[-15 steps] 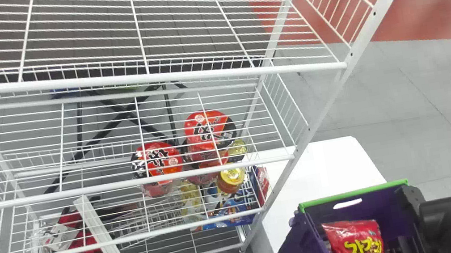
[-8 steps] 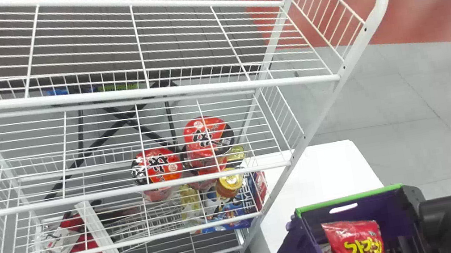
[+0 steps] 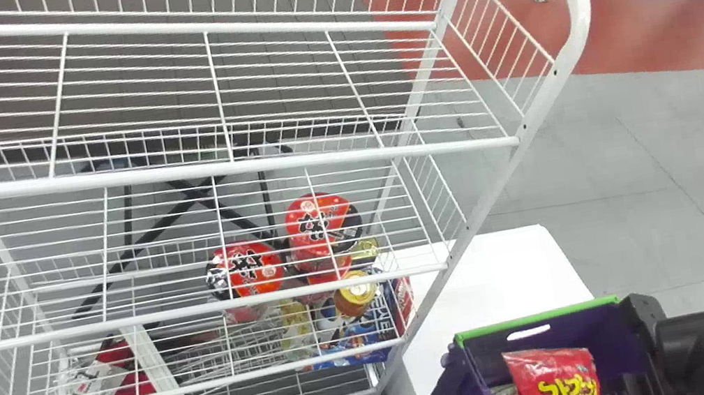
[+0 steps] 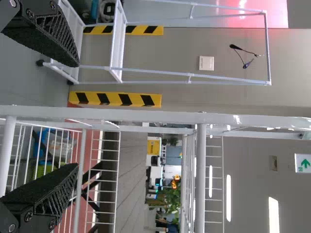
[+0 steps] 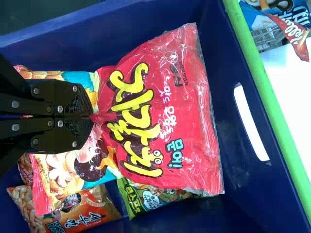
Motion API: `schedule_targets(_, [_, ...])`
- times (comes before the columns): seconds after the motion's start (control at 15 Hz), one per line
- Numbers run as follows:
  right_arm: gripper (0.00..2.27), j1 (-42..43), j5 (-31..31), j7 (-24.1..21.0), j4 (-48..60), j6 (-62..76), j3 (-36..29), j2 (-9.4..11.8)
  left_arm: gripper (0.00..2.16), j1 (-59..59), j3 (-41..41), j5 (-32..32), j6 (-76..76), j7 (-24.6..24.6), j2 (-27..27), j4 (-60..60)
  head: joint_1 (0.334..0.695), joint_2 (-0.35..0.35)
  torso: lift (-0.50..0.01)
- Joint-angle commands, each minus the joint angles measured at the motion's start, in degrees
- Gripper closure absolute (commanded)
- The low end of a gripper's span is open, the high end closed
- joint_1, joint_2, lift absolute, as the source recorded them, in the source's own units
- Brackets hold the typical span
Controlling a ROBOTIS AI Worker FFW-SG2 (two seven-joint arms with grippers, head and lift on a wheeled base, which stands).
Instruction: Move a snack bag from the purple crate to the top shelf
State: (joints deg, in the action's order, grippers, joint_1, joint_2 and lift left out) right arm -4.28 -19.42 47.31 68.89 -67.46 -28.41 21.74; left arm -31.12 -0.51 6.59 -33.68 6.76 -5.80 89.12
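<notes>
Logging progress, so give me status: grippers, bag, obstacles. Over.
Right gripper shut on red bag, inside crate. Left gripper open, facing rack. Crate wall probably needs clearing.

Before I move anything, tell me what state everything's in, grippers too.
Red bag, pinched, in the crate.
Right gripper, shut on the red bag.
Left gripper, open.
Crate, open-topped, partly filled.
Orange bag, lying in the crate.
Rack, upright.
Red tubs, stacked.

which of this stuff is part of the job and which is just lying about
Job: red snack bag, pinched in the right gripper; purple crate; top shelf.

Lying about: orange snack bag; round red packs; yellow-lidded tub.
</notes>
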Motion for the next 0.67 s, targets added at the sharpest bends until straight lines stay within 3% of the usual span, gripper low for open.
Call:
schedule_targets(0.0, [2.07,-0.1,0.0,0.2,0.1,0.2,-0.1,0.0,0.08,-0.1,0.1,-0.1,-0.1,0.0,0.1,0.1,0.695,-0.35,-0.177])
schedule_targets(0.6, [2.07,-0.4,0.0,0.2,0.1,1.1,-0.2,-0.2,0.08,-0.2,0.0,-0.1,-0.3,0.0,0.1,0.0,0.695,-0.35,-0.141])
